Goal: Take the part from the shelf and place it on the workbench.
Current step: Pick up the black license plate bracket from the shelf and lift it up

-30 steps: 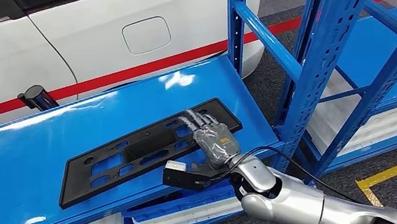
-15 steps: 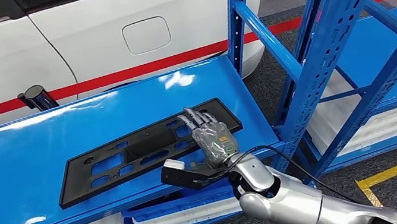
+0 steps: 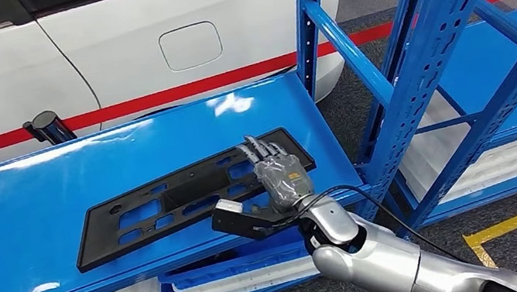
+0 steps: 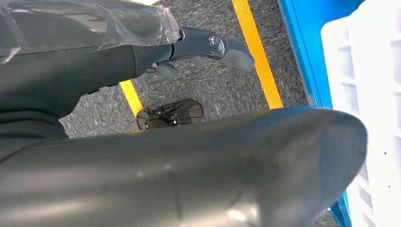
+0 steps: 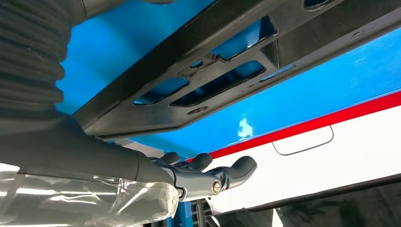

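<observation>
Glossy blue shelf (image 3: 32, 221) bears flat black slotted part (image 3: 170, 199); right hand (image 3: 279, 174) fingers (image 3: 254, 149) spread, holding nothing.

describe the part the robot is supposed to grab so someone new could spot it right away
Look at the glossy blue shelf in front of the white car. Lying flat on it, toward its right end, is the black part, with the right hand over its right end. It is a long plate with rectangular cutouts.
</observation>
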{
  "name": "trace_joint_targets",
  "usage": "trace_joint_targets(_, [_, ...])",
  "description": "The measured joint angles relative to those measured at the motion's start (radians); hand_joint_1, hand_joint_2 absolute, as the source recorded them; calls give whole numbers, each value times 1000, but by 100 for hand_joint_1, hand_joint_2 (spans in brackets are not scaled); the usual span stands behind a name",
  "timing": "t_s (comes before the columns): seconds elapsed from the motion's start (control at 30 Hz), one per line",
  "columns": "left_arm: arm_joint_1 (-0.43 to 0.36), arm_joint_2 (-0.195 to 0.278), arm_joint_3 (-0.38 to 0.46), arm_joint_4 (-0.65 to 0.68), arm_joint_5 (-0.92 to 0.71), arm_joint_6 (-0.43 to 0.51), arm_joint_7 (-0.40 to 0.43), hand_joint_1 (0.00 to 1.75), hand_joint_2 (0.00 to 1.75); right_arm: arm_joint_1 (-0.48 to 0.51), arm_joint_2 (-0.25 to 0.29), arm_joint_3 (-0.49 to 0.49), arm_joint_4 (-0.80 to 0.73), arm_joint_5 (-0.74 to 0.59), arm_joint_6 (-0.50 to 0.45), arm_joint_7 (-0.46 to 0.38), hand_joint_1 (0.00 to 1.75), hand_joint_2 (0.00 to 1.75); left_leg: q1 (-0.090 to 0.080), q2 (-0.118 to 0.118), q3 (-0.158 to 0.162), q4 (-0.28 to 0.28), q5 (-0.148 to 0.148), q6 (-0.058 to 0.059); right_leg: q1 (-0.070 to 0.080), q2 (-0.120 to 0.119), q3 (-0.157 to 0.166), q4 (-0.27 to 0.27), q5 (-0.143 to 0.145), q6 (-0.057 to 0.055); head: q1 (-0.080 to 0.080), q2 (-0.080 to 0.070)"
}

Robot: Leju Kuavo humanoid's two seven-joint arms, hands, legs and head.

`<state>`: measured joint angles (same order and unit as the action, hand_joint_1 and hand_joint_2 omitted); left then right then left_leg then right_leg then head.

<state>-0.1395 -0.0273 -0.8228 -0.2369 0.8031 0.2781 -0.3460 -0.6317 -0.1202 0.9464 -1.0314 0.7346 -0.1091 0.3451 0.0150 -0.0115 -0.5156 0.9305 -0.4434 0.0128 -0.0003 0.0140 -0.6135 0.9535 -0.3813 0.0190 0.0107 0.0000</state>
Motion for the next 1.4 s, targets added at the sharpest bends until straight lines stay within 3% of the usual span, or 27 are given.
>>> trace_joint_targets(0.03, [0, 0, -1, 0, -1, 0, 0, 0, 0, 0, 0, -1, 1, -1, 0, 0, 1, 175, 0, 0, 0, 0, 0, 0, 0, 0, 0, 0, 0, 0, 0, 0])
trace_joint_targets(0.17, [0, 0, -3, 0, -3, -1, 0, 0, 0, 0, 0, -6, 2, -12, 1, -3, 172, 175, 0, 0, 0, 0, 0, 0, 0, 0, 0, 0, 0, 0, 0, 0])
trace_joint_targets(0.57, [-1, 0, -10, 0, -4, -6, -4, 0, 0, 1, -4, -9, 2, -34, 13, -24, 175, 175, 0, 0, 0, 0, 0, 0, 0, 0, 0, 0, 0, 0, 0, 0])
trace_joint_targets(0.7, [-2, 0, -10, 0, -7, -19, -9, 0, 175, -2, -4, -18, 1, -38, 13, -29, 175, 175, 0, 0, 2, 0, 0, 0, 0, 0, 1, 0, 0, 0, 0, 0])
trace_joint_targets(1.13, [-12, 0, -19, 0, -9, -18, -24, 0, 175, -2, -6, -26, -3, -42, -2, -28, 175, 175, 0, 0, 5, 0, 0, 0, 0, 0, 5, 0, 0, 0, 0, 0])
trace_joint_targets(1.4, [-9, 0, -19, 0, 20, 18, 3, 0, 175, -6, -25, -47, -91, 28, -33, 30, 175, 175, 0, 0, 4, 0, 0, 0, 0, 0, 4, 0, 0, 0, 0, 0])
